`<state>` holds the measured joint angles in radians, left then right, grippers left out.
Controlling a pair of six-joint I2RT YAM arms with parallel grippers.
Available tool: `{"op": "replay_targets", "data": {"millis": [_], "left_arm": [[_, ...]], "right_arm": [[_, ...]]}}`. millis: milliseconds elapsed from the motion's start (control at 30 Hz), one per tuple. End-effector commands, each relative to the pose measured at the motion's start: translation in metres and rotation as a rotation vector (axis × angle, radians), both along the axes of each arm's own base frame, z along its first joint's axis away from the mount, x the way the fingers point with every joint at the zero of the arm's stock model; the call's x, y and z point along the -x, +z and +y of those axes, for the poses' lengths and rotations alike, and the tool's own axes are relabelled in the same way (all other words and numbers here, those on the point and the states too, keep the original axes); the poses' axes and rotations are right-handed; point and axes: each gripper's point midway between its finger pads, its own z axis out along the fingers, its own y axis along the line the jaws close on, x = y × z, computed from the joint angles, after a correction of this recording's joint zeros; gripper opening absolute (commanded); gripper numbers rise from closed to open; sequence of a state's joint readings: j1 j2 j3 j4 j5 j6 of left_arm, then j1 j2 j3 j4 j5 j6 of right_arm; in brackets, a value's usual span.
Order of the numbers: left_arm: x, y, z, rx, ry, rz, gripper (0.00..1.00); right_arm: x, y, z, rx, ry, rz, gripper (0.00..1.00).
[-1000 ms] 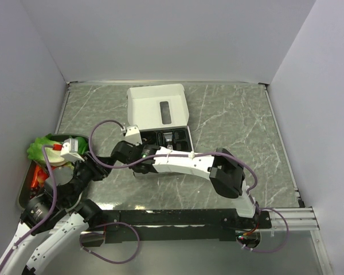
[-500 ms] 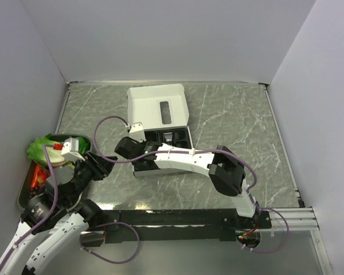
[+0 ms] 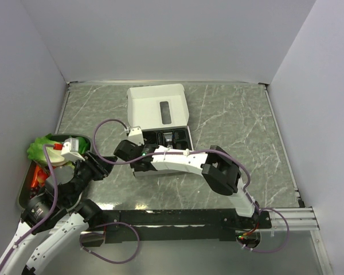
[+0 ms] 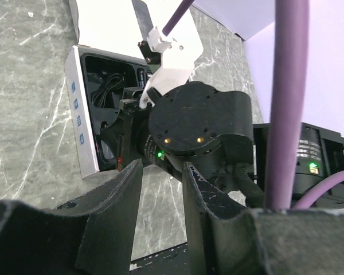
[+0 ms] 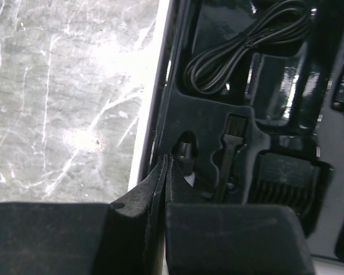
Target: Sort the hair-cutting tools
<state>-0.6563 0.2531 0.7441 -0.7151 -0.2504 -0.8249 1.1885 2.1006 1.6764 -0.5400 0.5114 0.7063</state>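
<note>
Starting nearest the bases, the left gripper (image 4: pixel 160 169) hangs over the grey marbled table (image 3: pixel 229 120). Its fingers are spread with nothing between them, and it points towards the right arm's wrist.

Just beyond, the right gripper (image 5: pixel 162 163) sits at the near-left corner of the black moulded insert (image 5: pixel 209 120). Its fingers are pressed together with no gap showing. Whether the tips pinch anything thin cannot be told.

Change over the last second: the right wrist has shifted only slightly about that corner and its elbow has drawn leftward. The insert and its contents have not moved.

Inside the insert, the coiled black cord (image 5: pixel 246 51) lies in its recess, and the black plastic comb attachment (image 5: pixel 286 175) is seated in another. The electric hair clipper cannot be identified with certainty.

Farthest away, the white cardboard box lid (image 3: pixel 155 103) lies folded open.

Assessment: no tool has left the insert. The right arm appears to be settling for a first pick, so sorting has barely begun.
</note>
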Motion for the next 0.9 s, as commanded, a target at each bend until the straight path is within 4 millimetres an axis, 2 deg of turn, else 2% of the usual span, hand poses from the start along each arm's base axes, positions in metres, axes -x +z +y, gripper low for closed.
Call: {"op": "replay_targets", "data": {"millis": [0, 100, 433, 600, 767, 800, 867], "left_arm": [[-0.003, 0.007, -0.005, 0.015, -0.013, -0.018, 0.4], [-0.003, 0.006, -0.005, 0.013, -0.013, -0.015, 0.4], [-0.003, 0.005, -0.005, 0.013, -0.009, -0.012, 0.4], [-0.004, 0.005, -0.004, 0.01, -0.004, -0.007, 0.4], [-0.006, 0.002, -0.003, 0.005, 0.009, 0.004, 0.4], [-0.006, 0.002, -0.003, 0.005, 0.012, 0.006, 0.4], [-0.006, 0.002, -0.001, 0.006, 0.021, 0.009, 0.4]], "right_arm": [[0.003, -0.028, -0.007, 0.033, -0.019, 0.041, 0.0], [0.002, -0.033, -0.009, 0.045, -0.024, 0.048, 0.0], [-0.001, -0.029, -0.009, 0.036, -0.025, 0.037, 0.0], [-0.006, -0.005, -0.005, -0.002, -0.004, -0.004, 0.0], [-0.009, 0.029, -0.001, -0.04, 0.016, -0.04, 0.0], [-0.01, 0.042, 0.0, -0.065, 0.021, -0.052, 0.0], [-0.01, 0.051, -0.002, -0.07, 0.033, -0.065, 0.01]]}}
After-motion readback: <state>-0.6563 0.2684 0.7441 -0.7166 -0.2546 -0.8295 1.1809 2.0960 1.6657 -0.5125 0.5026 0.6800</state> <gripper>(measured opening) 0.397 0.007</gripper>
